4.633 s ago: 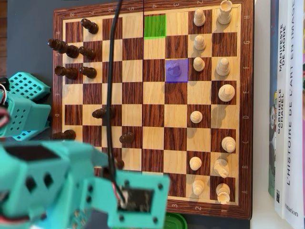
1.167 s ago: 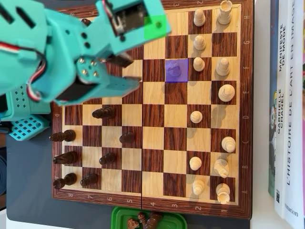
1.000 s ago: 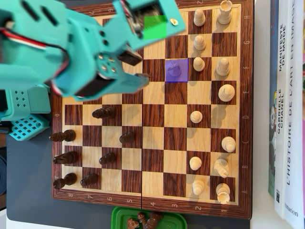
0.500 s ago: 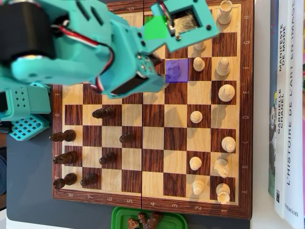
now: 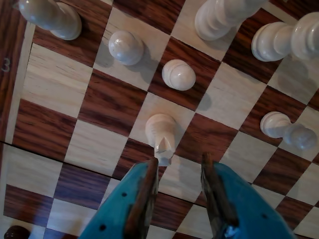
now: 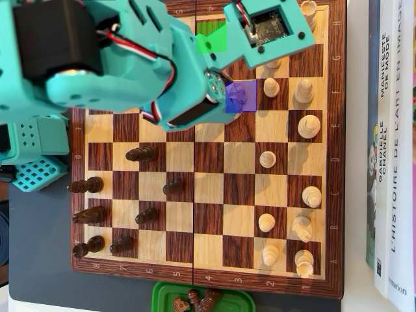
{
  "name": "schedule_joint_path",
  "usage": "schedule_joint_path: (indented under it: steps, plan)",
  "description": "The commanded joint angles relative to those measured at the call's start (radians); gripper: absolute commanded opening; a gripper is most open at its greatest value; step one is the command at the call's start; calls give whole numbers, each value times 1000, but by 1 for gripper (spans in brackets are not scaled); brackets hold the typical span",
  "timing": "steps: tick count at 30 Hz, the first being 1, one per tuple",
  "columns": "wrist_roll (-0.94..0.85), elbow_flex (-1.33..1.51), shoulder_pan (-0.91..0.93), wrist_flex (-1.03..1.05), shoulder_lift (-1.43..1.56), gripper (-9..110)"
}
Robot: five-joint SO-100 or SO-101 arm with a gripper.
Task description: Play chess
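Note:
A wooden chessboard holds white pieces on its right half and black pieces on its left half in the overhead view. My teal gripper enters the wrist view from the bottom, open and empty above the board. A white piece with an angular top stands just ahead of my left finger, not between the jaws. Two white pawns stand beyond it. In the overhead view my arm covers the board's top part. A purple-tinted square and a green-tinted square show beside it.
Taller white pieces stand at the top of the wrist view, and a leaning pawn at the right. A green tray with dark captured pieces lies below the board. Books lie along the right. Black pieces stand mid-left.

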Motion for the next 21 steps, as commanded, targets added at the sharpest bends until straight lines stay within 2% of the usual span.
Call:
schedule_joint_path:
  steps: [1,21]
  plan:
    - [6,-44,-15,2,5,14]
    - [3,-89,-20,0,-66,14]
